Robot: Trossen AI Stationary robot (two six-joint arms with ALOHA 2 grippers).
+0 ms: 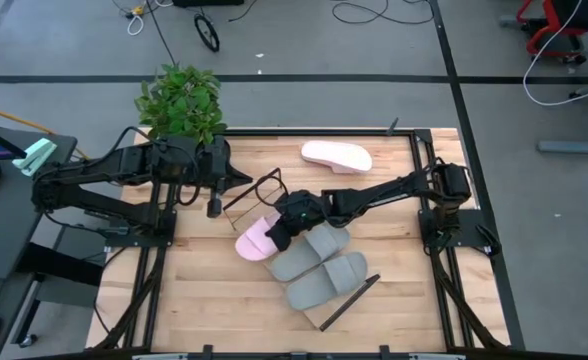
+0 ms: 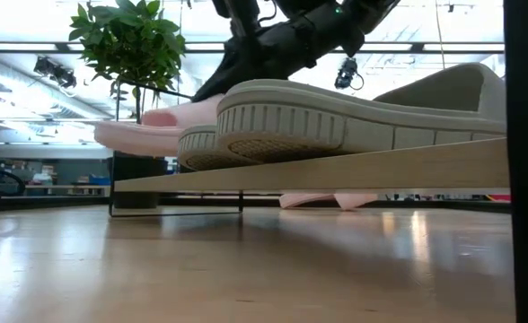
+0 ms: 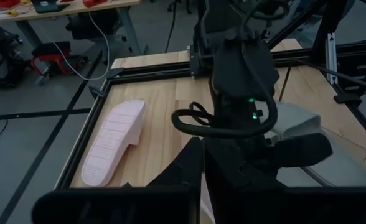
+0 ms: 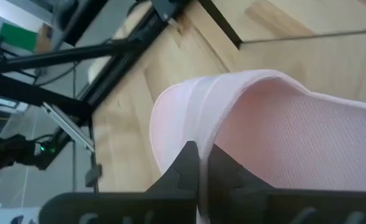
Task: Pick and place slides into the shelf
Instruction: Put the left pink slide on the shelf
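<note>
A light pink slide (image 1: 255, 240) is held by my right gripper just above the left end of the shelf (image 2: 336, 170), beside two grey slides (image 1: 309, 253) (image 1: 326, 281) that rest sole-down on the board. The second pink slide (image 1: 336, 156) lies on the table near its far edge and also shows in the left wrist view (image 3: 114, 143). My right gripper (image 1: 284, 222) is shut on the pink slide's strap. My left gripper (image 1: 214, 207) is shut and hovers left of the shelf, touching nothing. My right gripper (image 4: 201, 163) comes slanting down from the table's right, its shut fingers holding the pink slide's wide strap (image 4: 189, 118). The edge of the strap is pinched between the fingers. In the low view the dark fingers (image 2: 212, 85) meet the top of the strap while the slide is held clear of the shelf board.
A potted plant (image 1: 181, 100) stands at the table's far-left corner behind my left arm. The shelf's black frame ends (image 1: 346, 302) (image 1: 254, 195) stick out at both ends of the board. Bare tabletop (image 1: 174, 300) lies near the left and near edges.
</note>
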